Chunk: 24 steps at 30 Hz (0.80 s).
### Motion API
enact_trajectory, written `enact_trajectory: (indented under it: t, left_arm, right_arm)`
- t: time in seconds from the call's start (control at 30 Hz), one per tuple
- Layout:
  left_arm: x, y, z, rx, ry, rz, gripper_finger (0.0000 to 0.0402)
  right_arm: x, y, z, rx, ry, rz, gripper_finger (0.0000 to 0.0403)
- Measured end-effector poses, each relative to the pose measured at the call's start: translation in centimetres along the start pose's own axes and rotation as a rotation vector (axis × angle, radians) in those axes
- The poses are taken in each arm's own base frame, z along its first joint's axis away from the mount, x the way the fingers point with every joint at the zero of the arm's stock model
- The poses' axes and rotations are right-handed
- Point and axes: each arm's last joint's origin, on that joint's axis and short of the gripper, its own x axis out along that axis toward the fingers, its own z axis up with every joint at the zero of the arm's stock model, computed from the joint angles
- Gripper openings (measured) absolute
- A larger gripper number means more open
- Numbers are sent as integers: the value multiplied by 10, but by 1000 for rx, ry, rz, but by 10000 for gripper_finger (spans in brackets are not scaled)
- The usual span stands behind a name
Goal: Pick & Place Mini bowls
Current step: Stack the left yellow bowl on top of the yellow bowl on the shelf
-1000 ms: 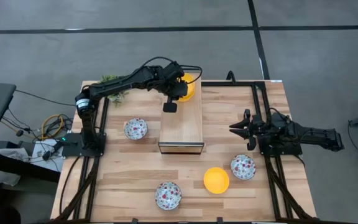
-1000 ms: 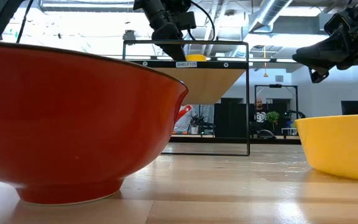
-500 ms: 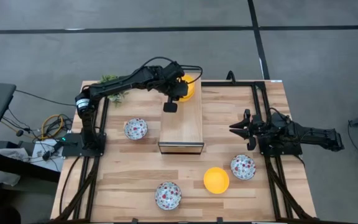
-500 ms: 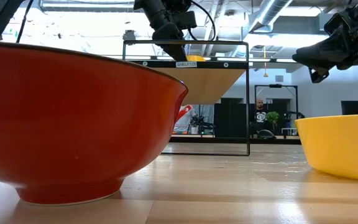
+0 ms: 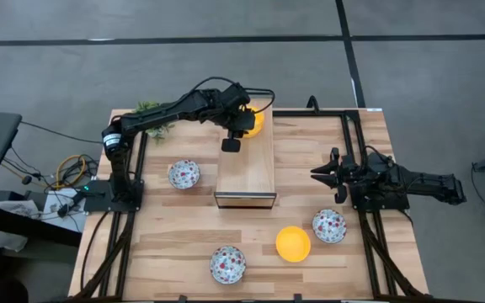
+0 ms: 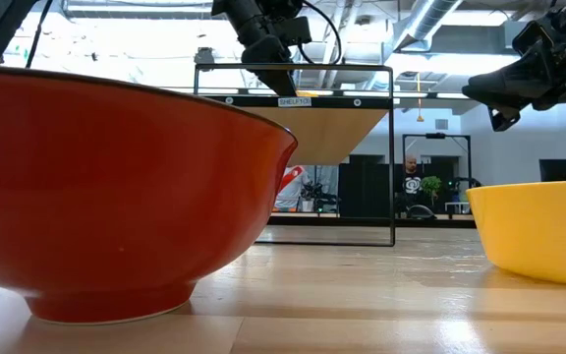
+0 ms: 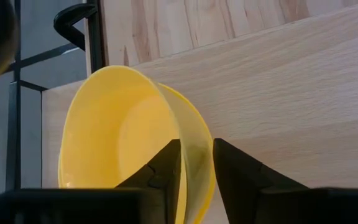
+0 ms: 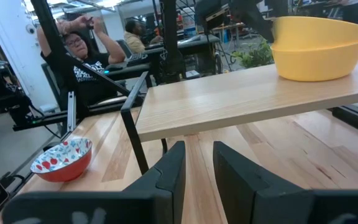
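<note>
Left pincer (image 7: 196, 163) now parted slightly around stacked yellow bowls' (image 7: 123, 140) rim.

A robotics lab or test workshop is showing here. Two dark arms (image 5: 167, 109) are sitting bolted to a black metal frame (image 5: 348, 118) on a butcher-block table (image 5: 167, 227), with loose cables (image 5: 70, 172) trailing over a grey concrete floor (image 5: 226, 50). Beyond the table, exposed silver ducts (image 6: 440, 15) are running under the ceiling, and dark workstations (image 6: 558, 169) are standing in an open hall. A person (image 8: 79, 56) in a black shirt is sitting behind the rig among desks.
</note>
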Motion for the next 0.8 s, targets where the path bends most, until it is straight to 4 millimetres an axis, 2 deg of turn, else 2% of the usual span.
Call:
enact_trajectory:
  t: [0.2, 0.47, 0.57, 0.67, 0.8]
  left_arm:
    - [-4, -3, 2, 17, 10, 30, 118]
    - [-44, -3, 8, 43, -69, 108, 134]
    - [-51, -2, 13, 40, -123, 141, 132]
    - [-44, -1, 15, 37, -129, 144, 126]
    - [-23, -2, 15, 20, -95, 115, 120]
  right_arm:
    - [0, 0, 0, 0, 0, 0, 71]
    - [0, 0, 0, -1, 0, 0, 71]
    - [0, 0, 0, -2, 0, 0, 71]
    - [0, 0, 0, 0, 0, 0, 71]
    - [0, 0, 0, 0, 0, 0, 71]
